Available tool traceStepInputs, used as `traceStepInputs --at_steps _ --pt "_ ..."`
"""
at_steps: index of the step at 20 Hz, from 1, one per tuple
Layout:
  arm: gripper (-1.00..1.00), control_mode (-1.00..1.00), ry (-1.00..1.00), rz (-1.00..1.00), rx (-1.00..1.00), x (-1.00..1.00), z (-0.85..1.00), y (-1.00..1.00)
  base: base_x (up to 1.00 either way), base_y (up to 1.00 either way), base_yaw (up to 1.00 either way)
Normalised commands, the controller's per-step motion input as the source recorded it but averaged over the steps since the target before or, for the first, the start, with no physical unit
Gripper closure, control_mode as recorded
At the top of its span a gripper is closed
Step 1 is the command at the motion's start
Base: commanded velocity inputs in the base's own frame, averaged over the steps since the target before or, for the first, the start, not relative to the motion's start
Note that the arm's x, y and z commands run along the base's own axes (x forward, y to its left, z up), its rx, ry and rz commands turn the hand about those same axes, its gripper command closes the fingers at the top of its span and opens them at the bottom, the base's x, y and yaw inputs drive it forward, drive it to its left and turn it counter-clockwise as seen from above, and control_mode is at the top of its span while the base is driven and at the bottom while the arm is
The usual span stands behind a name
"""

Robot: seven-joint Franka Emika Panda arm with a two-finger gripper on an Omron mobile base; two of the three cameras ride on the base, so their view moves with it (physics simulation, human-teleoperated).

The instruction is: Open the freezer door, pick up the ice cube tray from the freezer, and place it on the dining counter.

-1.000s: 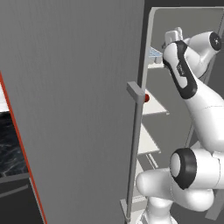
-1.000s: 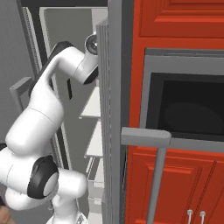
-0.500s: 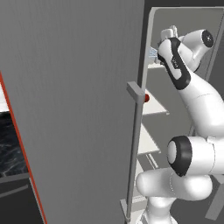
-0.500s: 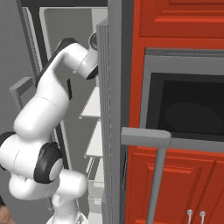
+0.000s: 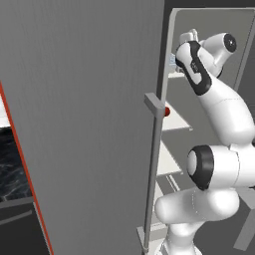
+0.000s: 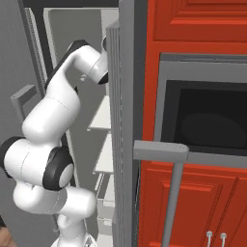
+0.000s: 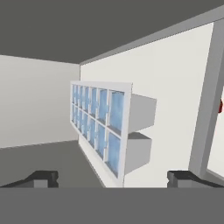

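The freezer door (image 5: 84,124) is swung wide, so the freezer (image 6: 77,43) front is open for the arm to get in. Inside, the hand (image 7: 111,178) has its fingers spread with the ice cube tray (image 7: 103,129) right ahead, white shelf (image 7: 175,87) against it. Freezer walls box things in close.

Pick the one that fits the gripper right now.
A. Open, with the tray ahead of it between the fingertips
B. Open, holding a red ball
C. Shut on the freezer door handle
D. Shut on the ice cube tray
A: in the hand view the gripper has its fingertips wide apart, and the ice cube tray lies ahead on the white shelf, not yet gripped.
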Motion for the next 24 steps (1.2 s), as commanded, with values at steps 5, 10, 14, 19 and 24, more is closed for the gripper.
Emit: traceStepInputs --at_steps 5,10,14,19,24 --pt "-1.00 -1.00 0.01 0.00 0.00 0.14 -0.06 0.00 0.00 0.00 0.00" --pt "-1.00 -1.00 0.05 0.00 0.00 0.13 -0.06 0.00 0.00 0.00 0.00" --pt "-1.00 -1.00 0.08 0.00 0.00 0.17 -0.01 0.00 0.00 0.00 0.00" --pt "-1.00 -1.00 0.05 0.00 0.00 0.22 -0.01 0.00 0.00 0.00 0.00" --pt "-1.00 -1.00 0.03 0.00 0.00 0.26 -0.05 0.00 0.00 0.00 0.00"
